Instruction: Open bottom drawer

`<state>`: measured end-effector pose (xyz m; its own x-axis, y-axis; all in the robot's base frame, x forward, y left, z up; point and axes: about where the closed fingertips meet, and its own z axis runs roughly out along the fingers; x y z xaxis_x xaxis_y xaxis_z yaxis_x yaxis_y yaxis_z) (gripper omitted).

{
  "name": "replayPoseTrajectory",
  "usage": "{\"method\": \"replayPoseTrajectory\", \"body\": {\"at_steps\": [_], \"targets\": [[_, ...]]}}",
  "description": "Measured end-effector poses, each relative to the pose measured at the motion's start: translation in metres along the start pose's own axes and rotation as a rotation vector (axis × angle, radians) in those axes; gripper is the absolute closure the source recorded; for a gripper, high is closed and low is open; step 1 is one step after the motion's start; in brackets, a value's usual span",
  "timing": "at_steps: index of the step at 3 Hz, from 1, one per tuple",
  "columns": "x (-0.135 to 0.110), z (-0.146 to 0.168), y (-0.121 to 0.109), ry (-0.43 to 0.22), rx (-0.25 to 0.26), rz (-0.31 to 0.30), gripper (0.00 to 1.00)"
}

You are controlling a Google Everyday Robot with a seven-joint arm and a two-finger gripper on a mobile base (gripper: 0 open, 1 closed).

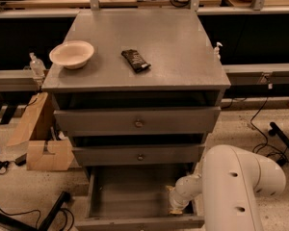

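The grey cabinet (139, 42) has three drawers. The bottom drawer (130, 194) stands pulled out toward me, its empty grey box showing and its slim front panel (111, 222) at the lower edge of the camera view. My gripper (176, 205) reaches down into the drawer's right front corner, just behind the front panel. The bulky white arm (241, 186) fills the lower right and hides the drawer's right side.
The middle drawer (139, 155) and top drawer (137, 121) sit above, each with a round knob. A white bowl (71, 54) and a dark snack bar (136, 60) lie on the cabinet top. A cardboard box (41, 138) stands on the floor at left, cables at right.
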<state>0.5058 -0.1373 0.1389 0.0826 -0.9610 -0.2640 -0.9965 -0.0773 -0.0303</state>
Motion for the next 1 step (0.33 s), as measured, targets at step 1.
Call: {"method": "replayPoseTrajectory", "body": {"at_steps": [1], "targets": [[-0.0002, 0.0001, -0.0012, 0.0, 0.0, 0.0, 0.0]]}}
